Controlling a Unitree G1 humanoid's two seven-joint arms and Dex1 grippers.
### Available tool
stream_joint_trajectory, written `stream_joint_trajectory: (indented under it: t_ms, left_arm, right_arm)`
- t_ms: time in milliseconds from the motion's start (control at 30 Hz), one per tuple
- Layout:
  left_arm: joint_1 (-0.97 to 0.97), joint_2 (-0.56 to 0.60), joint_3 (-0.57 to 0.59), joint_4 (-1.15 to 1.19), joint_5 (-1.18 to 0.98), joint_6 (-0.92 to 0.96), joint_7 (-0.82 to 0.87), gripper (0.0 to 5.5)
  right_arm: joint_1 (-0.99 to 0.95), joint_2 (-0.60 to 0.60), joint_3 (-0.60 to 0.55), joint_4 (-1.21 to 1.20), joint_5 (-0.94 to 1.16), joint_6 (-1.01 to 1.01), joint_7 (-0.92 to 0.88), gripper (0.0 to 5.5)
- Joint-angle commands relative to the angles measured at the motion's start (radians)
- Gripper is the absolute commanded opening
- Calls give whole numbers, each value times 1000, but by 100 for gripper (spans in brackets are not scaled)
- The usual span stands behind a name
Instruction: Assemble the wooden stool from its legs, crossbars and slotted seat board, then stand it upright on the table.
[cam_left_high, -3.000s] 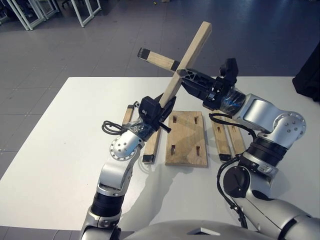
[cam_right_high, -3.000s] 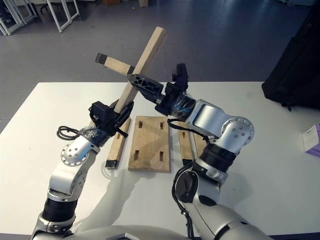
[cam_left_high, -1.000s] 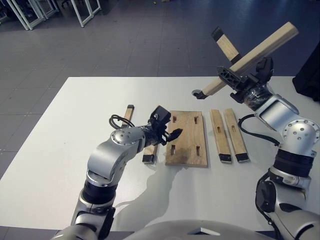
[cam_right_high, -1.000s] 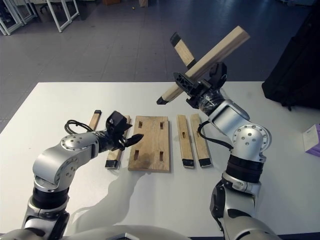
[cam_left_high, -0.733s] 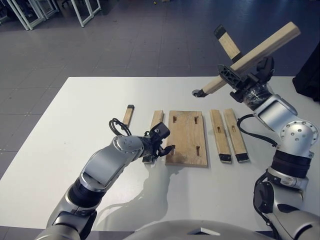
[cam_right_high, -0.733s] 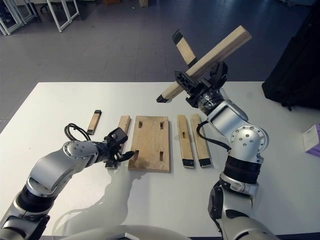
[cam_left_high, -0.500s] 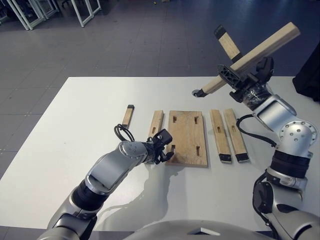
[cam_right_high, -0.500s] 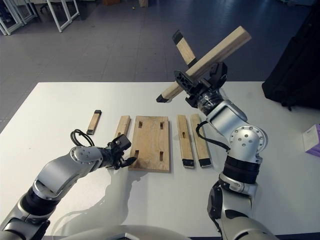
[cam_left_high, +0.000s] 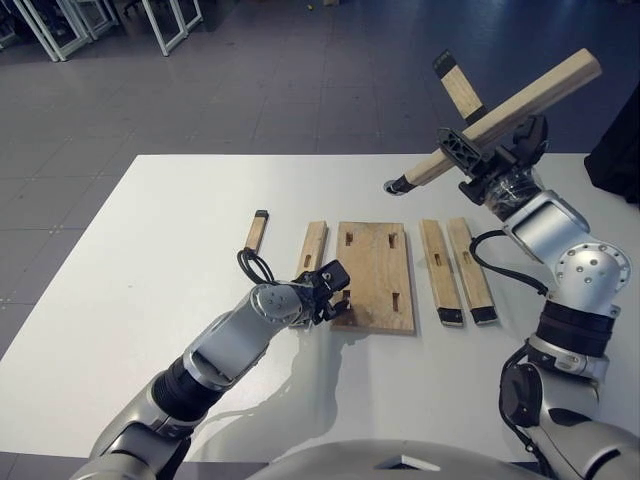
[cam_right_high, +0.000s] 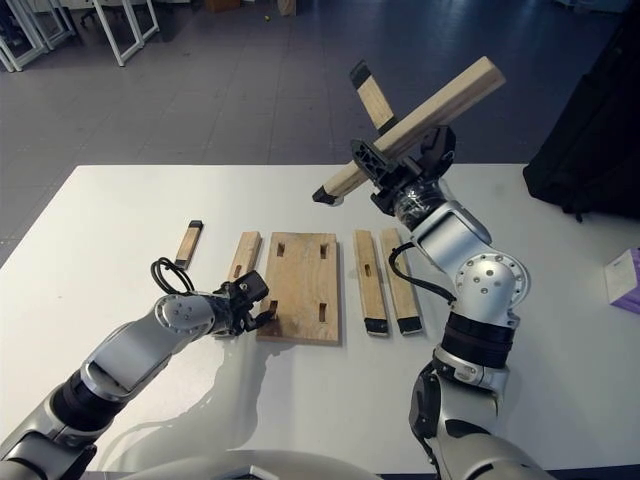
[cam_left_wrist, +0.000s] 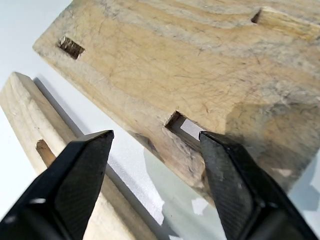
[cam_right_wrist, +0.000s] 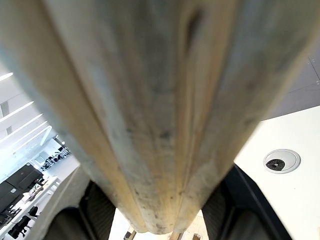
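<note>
Straddling the seat board (cam_left_high: 378, 262) edge, left claw (cam_left_wrist: 155, 136) gapes; right claw (cam_left_high: 487, 142) grips crossed pieces (cam_left_high: 540, 85).

This looks like a robotics lab or test hall rather than a home. A wide grey tiled floor (cam_left_high: 250, 80) stretches out behind the work area, with bare white metal frames (cam_left_high: 45, 35) standing at its far corner. The plain white surface (cam_left_high: 150, 250) has a round cable port (cam_right_wrist: 281, 161) set into it, office-style. Loose wooden pieces (cam_left_high: 380, 250) lie in a neat row on it, and a dark bag (cam_right_high: 590, 130) sits beside it.
</note>
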Motion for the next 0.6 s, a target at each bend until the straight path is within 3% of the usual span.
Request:
stream_joint_trajectory:
  t_ms: [33, 167, 333, 600]
  left_arm:
    - [67, 142, -47, -37, -11, 46, -85, 317]
    - [95, 240, -29, -47, -7, 6, -143, 317]
    - [98, 260, 0, -34, -7, -27, -179, 317]
    - [85, 296, -13, -5, 10, -100, -256, 317]
  right_arm:
    - [7, -52, 26, -13, -41, -2, 36, 202]
    - [82, -132, 68, -44, -60, 8, 183, 202]
    - [188, -309, 239, -2, -178, -35, 553, 202]
    - [59, -297, 399, 289, -368, -204, 871, 202]
